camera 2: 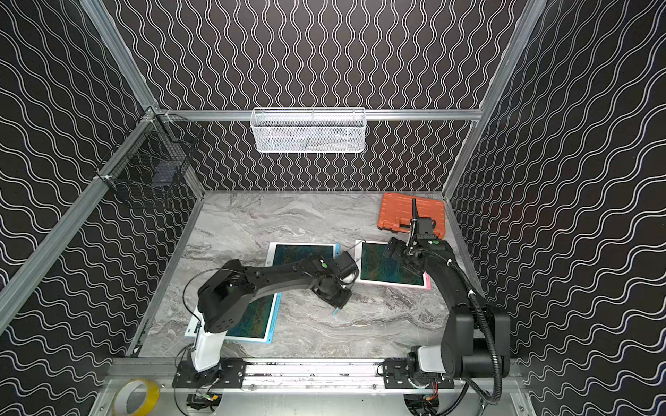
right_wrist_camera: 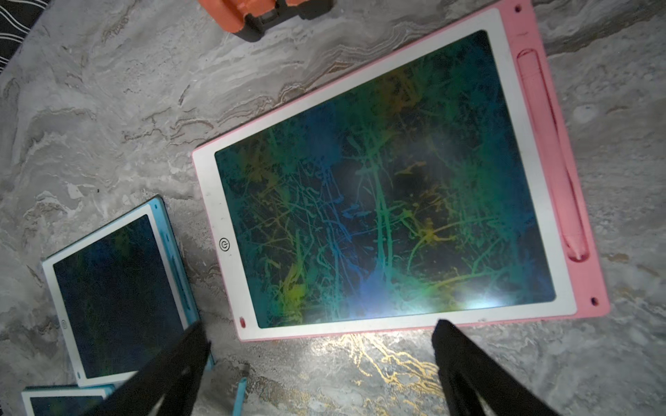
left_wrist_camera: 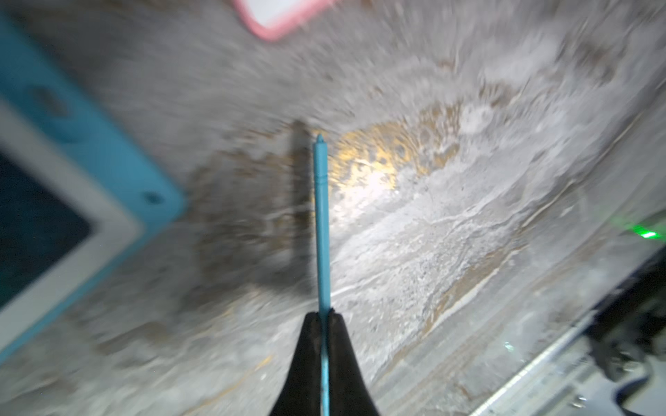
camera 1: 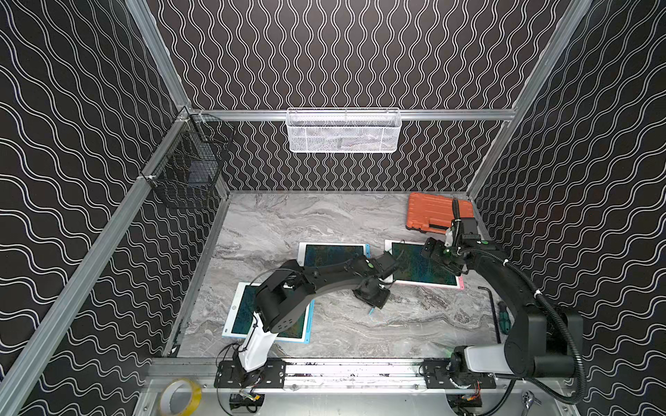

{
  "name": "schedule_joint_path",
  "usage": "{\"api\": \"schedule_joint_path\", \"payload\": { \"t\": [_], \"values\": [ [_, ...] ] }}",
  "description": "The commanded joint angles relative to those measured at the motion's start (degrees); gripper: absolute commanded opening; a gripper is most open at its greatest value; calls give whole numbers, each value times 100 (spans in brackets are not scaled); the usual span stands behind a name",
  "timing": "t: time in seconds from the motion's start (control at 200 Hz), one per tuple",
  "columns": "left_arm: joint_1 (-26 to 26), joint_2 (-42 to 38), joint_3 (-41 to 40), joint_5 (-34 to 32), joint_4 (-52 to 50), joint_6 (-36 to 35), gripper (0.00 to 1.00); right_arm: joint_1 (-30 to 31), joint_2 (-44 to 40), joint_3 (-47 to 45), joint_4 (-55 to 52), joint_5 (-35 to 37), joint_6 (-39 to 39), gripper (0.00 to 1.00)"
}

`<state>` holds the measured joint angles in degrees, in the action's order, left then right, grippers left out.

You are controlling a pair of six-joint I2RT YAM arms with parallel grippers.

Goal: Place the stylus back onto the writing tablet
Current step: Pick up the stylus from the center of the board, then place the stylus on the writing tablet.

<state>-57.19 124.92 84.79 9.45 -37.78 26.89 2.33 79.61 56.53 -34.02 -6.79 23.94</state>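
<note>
The left arm reaches forward low from its base and bends at the wrist. Its left gripper is angled, it seems, steeply downward, with its jaws pinched on a thin blue stylus. The right arm arches up and forward, and its right gripper faces down with the jaws spread wide.

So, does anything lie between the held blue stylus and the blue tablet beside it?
Nothing visible does. In the left wrist view only bare table separates the stylus from the blue tablet. Seen from above, the left arm itself reaches over that tablet.
</note>
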Motion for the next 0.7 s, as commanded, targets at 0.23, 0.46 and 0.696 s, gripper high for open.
{"api": "schedule_joint_path", "payload": {
  "t": [0.23, 0.46, 0.696],
  "values": [
    [1017, -448, -130, 603, 1053, 1151, 0, 844, 603, 823, -94, 260, -274, 98],
    [1454, 15, 386, 419, 1085, 1533, 0, 929, 932, 988, -41, -177, -304, 98],
    [1647, 321, 459, 362, 1371, 2050, 0, 1043, 1236, 1035, 43, -482, -467, 98]
  ]
}}
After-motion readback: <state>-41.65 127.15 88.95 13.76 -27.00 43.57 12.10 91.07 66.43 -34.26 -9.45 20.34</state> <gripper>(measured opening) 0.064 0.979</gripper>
